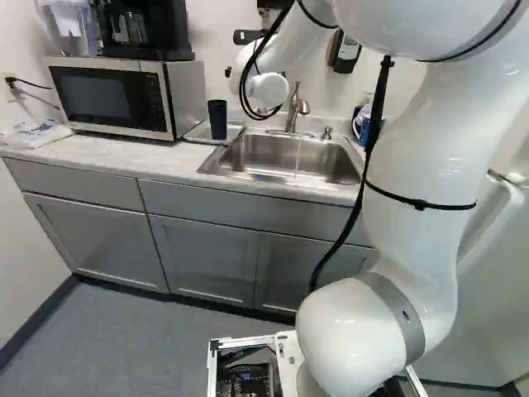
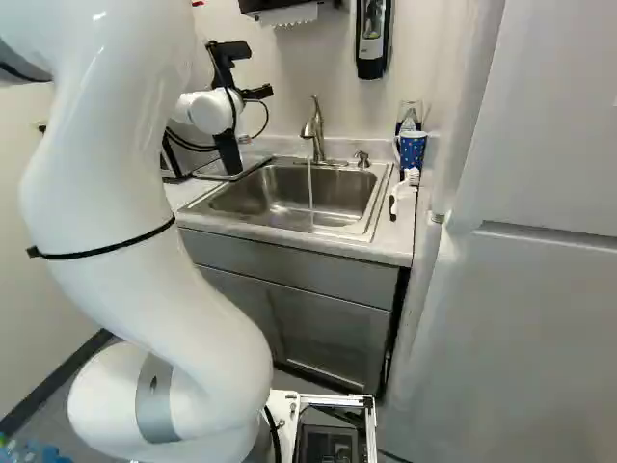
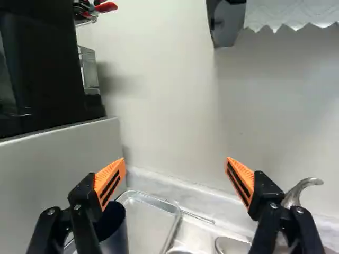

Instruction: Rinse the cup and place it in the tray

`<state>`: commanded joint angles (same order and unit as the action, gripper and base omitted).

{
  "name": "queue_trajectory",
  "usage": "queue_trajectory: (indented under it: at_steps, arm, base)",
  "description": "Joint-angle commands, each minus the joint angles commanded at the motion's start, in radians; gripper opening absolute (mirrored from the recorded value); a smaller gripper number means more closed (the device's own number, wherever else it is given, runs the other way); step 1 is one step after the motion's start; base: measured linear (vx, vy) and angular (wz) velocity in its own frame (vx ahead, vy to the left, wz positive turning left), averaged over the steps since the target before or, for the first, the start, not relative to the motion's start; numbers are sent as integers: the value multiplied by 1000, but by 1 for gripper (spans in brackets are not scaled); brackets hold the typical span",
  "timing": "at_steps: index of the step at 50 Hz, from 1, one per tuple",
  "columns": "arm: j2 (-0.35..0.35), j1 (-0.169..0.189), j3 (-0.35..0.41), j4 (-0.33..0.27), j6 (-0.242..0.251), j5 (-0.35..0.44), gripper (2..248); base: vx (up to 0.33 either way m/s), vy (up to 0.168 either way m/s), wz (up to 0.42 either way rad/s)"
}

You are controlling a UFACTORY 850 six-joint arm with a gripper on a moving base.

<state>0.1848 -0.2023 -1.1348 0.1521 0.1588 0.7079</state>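
My gripper (image 2: pixel 256 70) is at the end of the raised arm, above the counter left of the sink. In the wrist view the gripper (image 3: pixel 175 168) is open, its orange pads wide apart with nothing between them. A dark blue cup (image 1: pixel 217 121) stands upright at the left of the sink, seemingly in the shallow metal tray (image 1: pixel 192 136). Seen from the wrist, the cup (image 3: pixel 115 231) is below one finger and partly hidden by it; the tray (image 3: pixel 176 221) extends beside it. The cup's base is hidden there. Water runs from the faucet (image 2: pixel 317 127) into the sink (image 2: pixel 289 198).
A microwave (image 1: pixel 124 96) with a black coffee maker (image 1: pixel 147 29) on top borders the tray. Right of the sink are a blue patterned cup (image 2: pixel 412 148) and a white brush (image 2: pixel 406 183). A soap dispenser (image 2: pixel 372 37) hangs on the wall. A tall white refrigerator (image 2: pixel 540 289) flanks the counter.
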Motion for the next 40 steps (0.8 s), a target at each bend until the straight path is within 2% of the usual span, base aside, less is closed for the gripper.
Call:
queue_trajectory:
  at_steps: [40]
  arm:
    - [-38,104,-42,0,0,-130,247]
  base:
    - [0,0,0]
